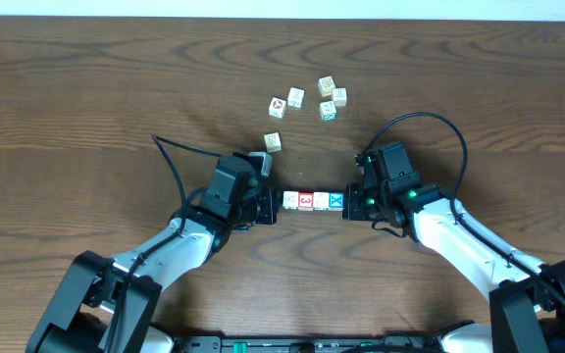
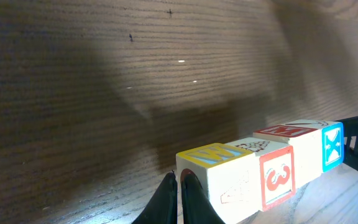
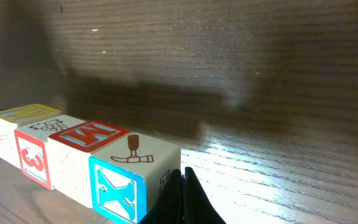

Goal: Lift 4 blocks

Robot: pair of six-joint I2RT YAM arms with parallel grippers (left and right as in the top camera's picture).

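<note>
Left hand point(image 2: 178, 182), right hand point(image 3: 183, 177), each tight together, against opposite ends of the 4 blocks point(image 1: 313, 200).

**Row ends blocked, far side open**

We find the row of four blocks point(image 1: 313, 200) hemmed in at both ends. The left gripper point(image 1: 275, 204), fingers together, stands against its left end, and the right gripper point(image 1: 349, 203) likewise against its right end. Beyond the row, a lone cube point(image 1: 273, 142) sits near its left end, with a cluster of five cubes point(image 1: 309, 98) farther off. Between row and cluster we see bare table point(image 1: 307, 157). The row's top faces lie uncovered.
</note>
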